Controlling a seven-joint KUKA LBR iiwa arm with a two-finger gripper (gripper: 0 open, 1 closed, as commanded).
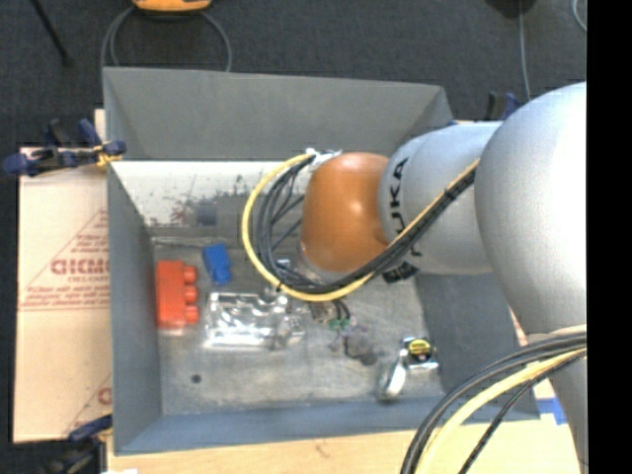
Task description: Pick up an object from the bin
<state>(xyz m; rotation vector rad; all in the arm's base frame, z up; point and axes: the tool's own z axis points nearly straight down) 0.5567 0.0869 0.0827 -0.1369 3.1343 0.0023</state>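
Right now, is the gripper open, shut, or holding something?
Gripper: cannot be told. The arm's orange cover hangs over the middle of the bin, near a clear plastic pack.

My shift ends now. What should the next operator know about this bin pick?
Hand: low in mid-bin under the orange wrist cover, next to the clear plastic pack; open or shut cannot be told.
Things: orange block and blue piece at the view's left; yellow-black item and grey piece at its lower right.
Done: nothing seen held.
Left: the whole pick.
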